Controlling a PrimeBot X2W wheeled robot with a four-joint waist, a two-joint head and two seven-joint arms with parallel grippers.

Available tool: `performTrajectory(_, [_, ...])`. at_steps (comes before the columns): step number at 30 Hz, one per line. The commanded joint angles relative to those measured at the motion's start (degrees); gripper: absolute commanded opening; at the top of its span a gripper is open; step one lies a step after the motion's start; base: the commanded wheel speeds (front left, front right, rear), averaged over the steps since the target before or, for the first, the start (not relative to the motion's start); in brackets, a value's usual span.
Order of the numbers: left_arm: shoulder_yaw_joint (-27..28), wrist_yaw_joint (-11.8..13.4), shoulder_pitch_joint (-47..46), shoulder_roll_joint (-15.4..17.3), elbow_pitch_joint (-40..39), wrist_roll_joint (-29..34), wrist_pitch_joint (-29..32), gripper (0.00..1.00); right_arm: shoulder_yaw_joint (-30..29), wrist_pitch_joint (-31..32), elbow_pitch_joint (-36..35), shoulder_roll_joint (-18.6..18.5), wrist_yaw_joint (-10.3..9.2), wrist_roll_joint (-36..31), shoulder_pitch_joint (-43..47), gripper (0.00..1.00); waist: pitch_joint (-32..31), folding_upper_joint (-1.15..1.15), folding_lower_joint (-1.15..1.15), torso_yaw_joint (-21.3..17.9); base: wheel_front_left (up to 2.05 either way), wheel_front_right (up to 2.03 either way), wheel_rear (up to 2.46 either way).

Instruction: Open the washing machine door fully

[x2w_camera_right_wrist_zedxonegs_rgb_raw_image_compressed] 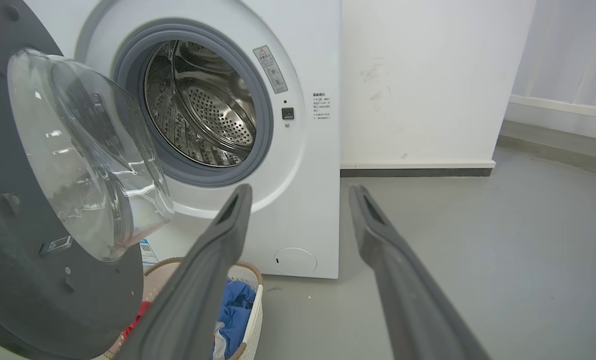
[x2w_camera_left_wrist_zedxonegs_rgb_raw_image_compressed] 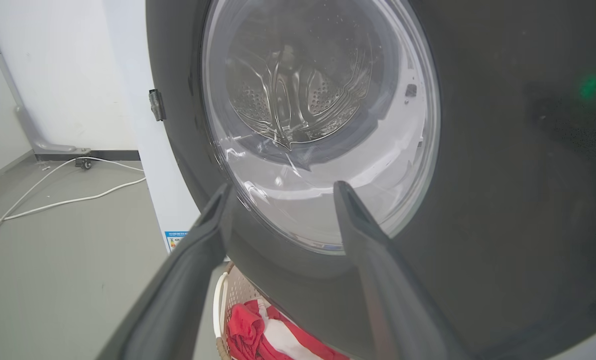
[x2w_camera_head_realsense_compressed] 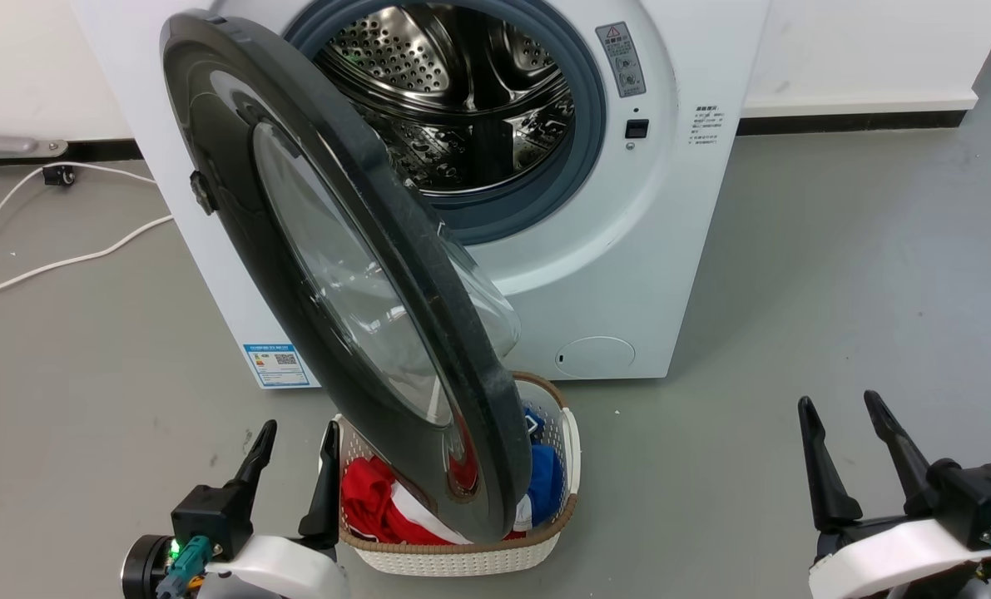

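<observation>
Door first, in the head view: the washing machine door (x2w_camera_head_realsense_compressed: 354, 274) stands partly open, hinged at the left of the washing machine (x2w_camera_head_realsense_compressed: 628, 274) and turned nearly edge-on. Its lower rim hangs over the laundry basket (x2w_camera_head_realsense_compressed: 470, 557), which sits on the floor (x2w_camera_head_realsense_compressed: 836, 266) right before the machine, holding red and blue clothes. The steel drum (x2w_camera_head_realsense_compressed: 462, 91) lies open behind. The left gripper (x2w_camera_head_realsense_compressed: 300, 426) is at the basket's left rim, jaws spread and holding nothing. The right gripper (x2w_camera_head_realsense_compressed: 839, 399) hovers over bare floor, well apart from the door, jaws spread too. White cables (x2w_camera_head_realsense_compressed: 62, 258) trail across the floor at the far left.

In the left wrist view, the door's dark outer face (x2w_camera_left_wrist_zedxonegs_rgb_raw_image_compressed: 503, 175) looms close, its glass between the spread jaws; contact cannot be told. The basket (x2w_camera_left_wrist_zedxonegs_rgb_raw_image_compressed: 222, 300) peeks out beneath.

In the right wrist view, the door's inner side (x2w_camera_right_wrist_zedxonegs_rgb_raw_image_compressed: 7, 250), with its bulging glass, stands at the left. The basket (x2w_camera_right_wrist_zedxonegs_rgb_raw_image_compressed: 252, 305) sits below it, blocking the floor under the door.
</observation>
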Motion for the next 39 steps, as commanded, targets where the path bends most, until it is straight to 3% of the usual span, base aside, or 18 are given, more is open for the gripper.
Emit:
performTrajectory(1, [-0.07,0.16,0.25,0.28,0.06,0.02,-0.14,1.0,0.06,-0.32,0.33,0.17,-0.02,0.08,0.31,1.0,-0.02,0.0,0.0,0.0,0.0,0.0,0.0])
performTrajectory(20, [-0.64,0.78,-0.49,0.78,0.45,-0.45,-0.14,1.0,0.33,-1.64,3.01,1.17,-0.02,-0.88,0.09,1.0,0.15,0.0,0.0,-0.44,0.0,0.0,0.0])
performTrajectory(21, [-0.64,0.79,-0.55,0.82,0.49,-0.5,-0.14,0.87,0.34,-1.69,3.06,1.2,-0.02,-0.96,0.06,1.0,0.14,0.0,0.0,-0.46,0.0,0.0,0.0])
performTrajectory(23, [-0.67,0.82,-0.74,0.95,0.44,-0.45,-0.14,0.0,0.43,-1.79,3.2,1.25,-0.02,-1.01,0.02,1.0,0.11,0.0,0.0,-0.48,0.0,0.0,0.0])
performTrajectory(30, [-0.1,0.96,-1.75,0.77,-3.43,-1.02,-0.14,0.0,0.6,-1.85,3.45,1.29,-0.02,-1.58,-0.03,1.0,0.01,0.0,0.0,-0.52,0.0,0.0,0.0])
performTrajectory(39, [0.77,1.42,-4.37,0.32,-17.07,-1.31,-0.14,0.0,0.41,-1.95,3.82,1.34,-0.02,-1.58,-0.1,1.0,-0.06,0.0,0.0,-0.08,0.0,0.0,0.0])
